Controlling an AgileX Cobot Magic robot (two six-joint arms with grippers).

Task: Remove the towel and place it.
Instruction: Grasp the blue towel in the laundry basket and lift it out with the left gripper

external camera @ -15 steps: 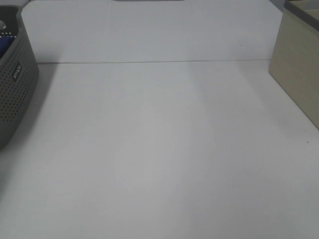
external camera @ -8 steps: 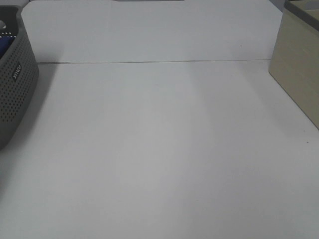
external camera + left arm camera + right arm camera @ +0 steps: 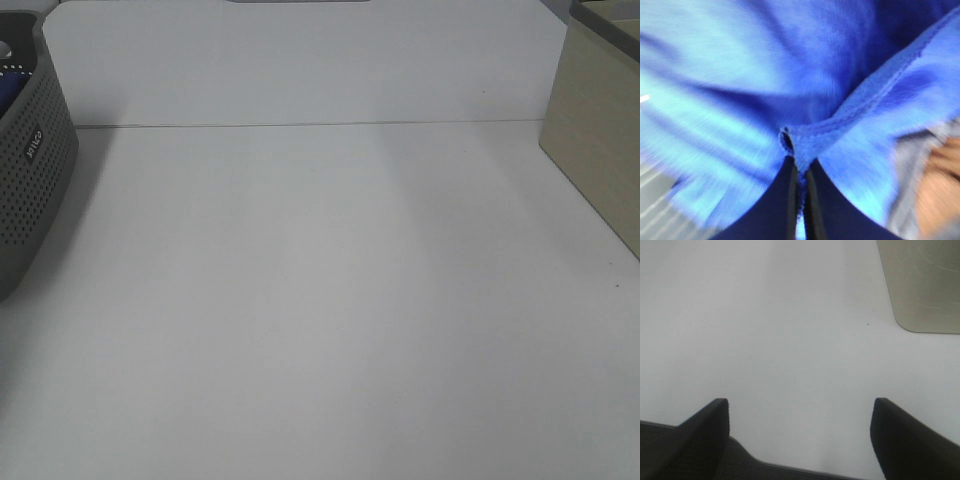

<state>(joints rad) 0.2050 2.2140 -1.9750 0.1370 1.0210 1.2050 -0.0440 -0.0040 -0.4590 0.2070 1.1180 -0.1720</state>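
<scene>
One hem of the plush royal-blue microfibre towel (image 3: 730, 70) is clamped in my left tool (image 3: 799, 167), right tool (image 3: 800, 412) spread over the white desk (image 3: 790, 315), so I judge removal needs a clean lift next.

The only lettering I can find from here sits on the grey perforated basket (image 3: 28, 210) at the left edge of my overhead view. A small dark label (image 3: 33, 144) is fixed to its outer wall, a little below the rim. It carries one short word in pale capital letters, running tilted along the wall. The letters are too small and soft for me to read with any certainty; it looks like a brand name. The towel (image 3: 730, 70) fills my left wrist view, blurred, and I can read nothing on it. My right wrist view gives me no readable text either.
</scene>
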